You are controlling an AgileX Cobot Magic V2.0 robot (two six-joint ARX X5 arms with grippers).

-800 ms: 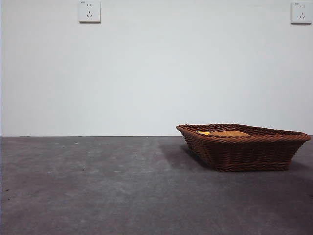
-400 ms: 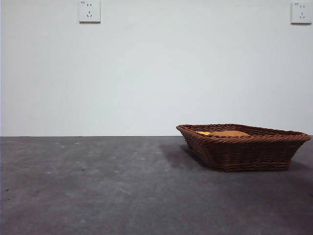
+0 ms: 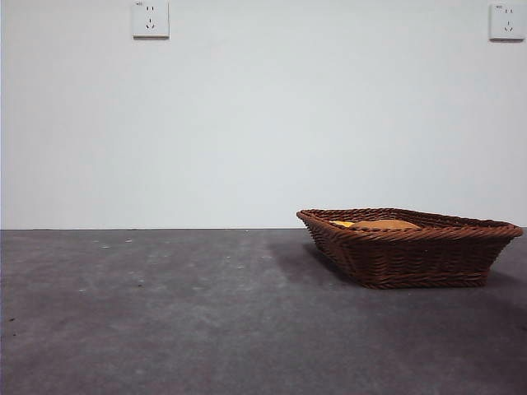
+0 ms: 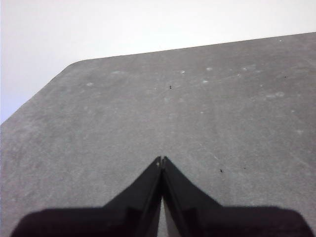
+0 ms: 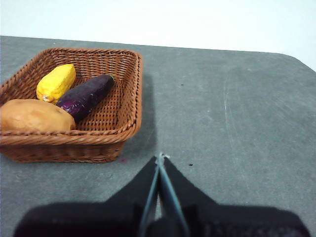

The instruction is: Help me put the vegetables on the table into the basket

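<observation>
Vegetables all lie inside the basket (image 5: pixel 74 106), none on the tabletop (image 5: pixel 237 113). Seen from the right hand (image 5: pixel 159 159), whose jaws are pressed together and empty, the basket sits toward ten o'clock, just beside it; the left hand (image 4: pixel 161 160), likewise closed on nothing, faces only bare tabletop, so the right arm is the nearer one. Count: one corn cob (image 5: pixel 56 82), one eggplant (image 5: pixel 85 96) with its long axis running two to eight o'clock, one potato (image 5: pixel 34 116). My judgement: nothing is left to pick up.
</observation>
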